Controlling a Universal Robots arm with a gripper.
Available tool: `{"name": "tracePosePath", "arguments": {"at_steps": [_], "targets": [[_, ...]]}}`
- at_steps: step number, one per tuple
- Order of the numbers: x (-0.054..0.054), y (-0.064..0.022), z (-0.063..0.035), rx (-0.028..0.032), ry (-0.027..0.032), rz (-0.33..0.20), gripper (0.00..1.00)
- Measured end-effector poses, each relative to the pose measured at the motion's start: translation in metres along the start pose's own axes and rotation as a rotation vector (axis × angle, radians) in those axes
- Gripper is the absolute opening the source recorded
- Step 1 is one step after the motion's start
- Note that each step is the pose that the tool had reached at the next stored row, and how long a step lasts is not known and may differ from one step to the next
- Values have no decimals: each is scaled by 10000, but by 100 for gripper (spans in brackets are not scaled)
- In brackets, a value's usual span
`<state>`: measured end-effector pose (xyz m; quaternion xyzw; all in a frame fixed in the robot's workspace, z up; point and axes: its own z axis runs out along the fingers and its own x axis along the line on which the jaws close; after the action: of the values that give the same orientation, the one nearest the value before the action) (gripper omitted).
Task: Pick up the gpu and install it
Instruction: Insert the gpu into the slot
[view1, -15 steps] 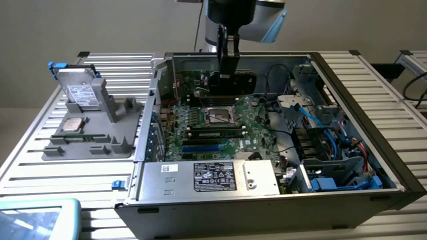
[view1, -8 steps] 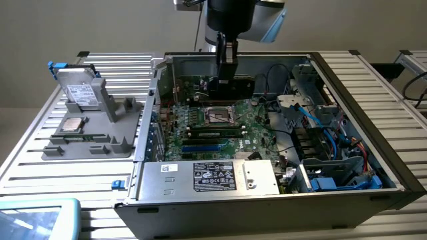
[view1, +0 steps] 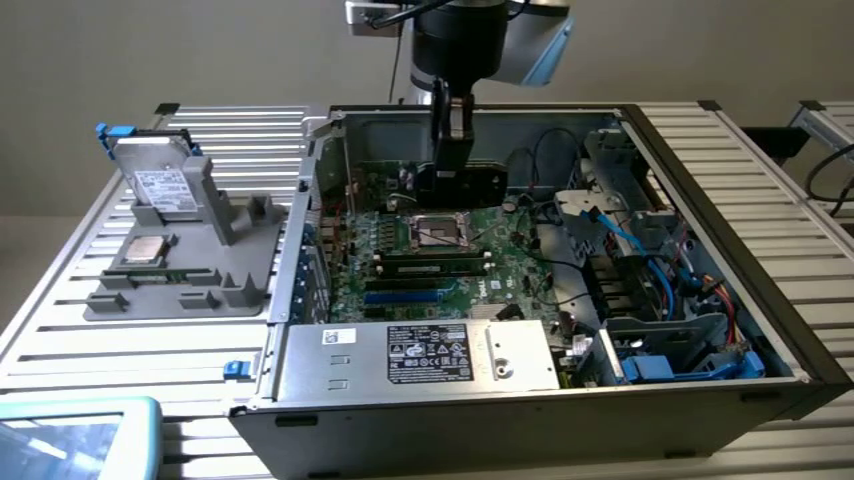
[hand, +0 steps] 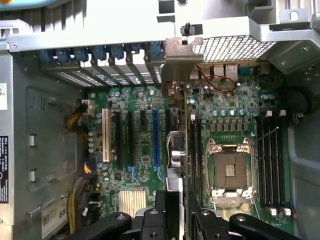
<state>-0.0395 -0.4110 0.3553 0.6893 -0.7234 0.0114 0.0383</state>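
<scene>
I see the gripper (view1: 454, 150) over the open computer case (view1: 534, 430), jaws partly closed and clamped on the gpu (view1: 465, 182). The card is held upright in the air over the motherboard (view1: 514, 265), just beside the CPU socket (view1: 437, 232). In the wrist view the gripper (hand: 176, 202) pinches the gpu (hand: 175, 150) edge-on between the blue slot (hand: 155, 140) and the CPU socket (hand: 229, 172), with the card's metal end at the case's slotted wall. It's not seated.
</scene>
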Motion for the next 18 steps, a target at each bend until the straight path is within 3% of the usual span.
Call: {"name": "tracePosePath", "arguments": {"at_steps": [6, 10, 14, 18], "targets": [[0, 3, 1, 3, 1, -6, 27], [3, 67, 11, 58, 0, -1, 27], [2, 76, 43, 63, 62, 1, 27], [62, 77, 115, 63, 70, 1, 27]]}}
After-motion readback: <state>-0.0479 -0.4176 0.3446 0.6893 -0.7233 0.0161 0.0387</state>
